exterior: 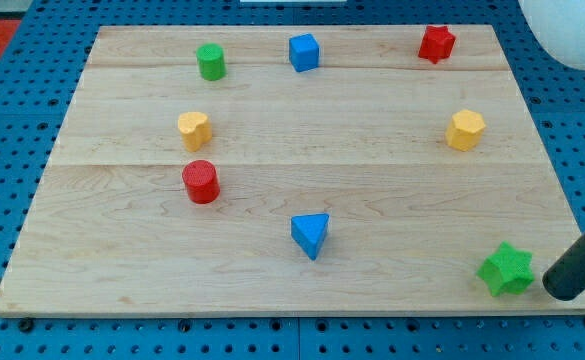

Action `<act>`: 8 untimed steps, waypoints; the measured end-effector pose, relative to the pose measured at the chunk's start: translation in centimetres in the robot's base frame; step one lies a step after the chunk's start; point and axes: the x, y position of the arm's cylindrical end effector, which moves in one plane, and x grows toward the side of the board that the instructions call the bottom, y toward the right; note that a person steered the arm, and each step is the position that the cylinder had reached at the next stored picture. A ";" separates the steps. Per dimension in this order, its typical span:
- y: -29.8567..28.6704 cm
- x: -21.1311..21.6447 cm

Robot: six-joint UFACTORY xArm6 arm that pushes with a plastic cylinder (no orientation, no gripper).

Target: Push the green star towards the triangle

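The green star (505,269) lies near the board's bottom right corner. The blue triangle (311,234) lies left of it, at the bottom middle of the board. My tip (560,291) is just right of the green star and slightly below it, with a small gap between them. The dark rod slants up to the view's right edge.
On the wooden board (292,290) also lie a green cylinder (210,62), a blue cube (304,52), a red star (436,43), a yellow heart-like block (194,130), a yellow hexagon (464,130) and a red cylinder (201,182). A white round object (572,30) fills the top right corner.
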 end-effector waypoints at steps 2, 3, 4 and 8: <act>-2.0 0.0; -2.0 0.0; -2.7 -0.1; -3.6 1.2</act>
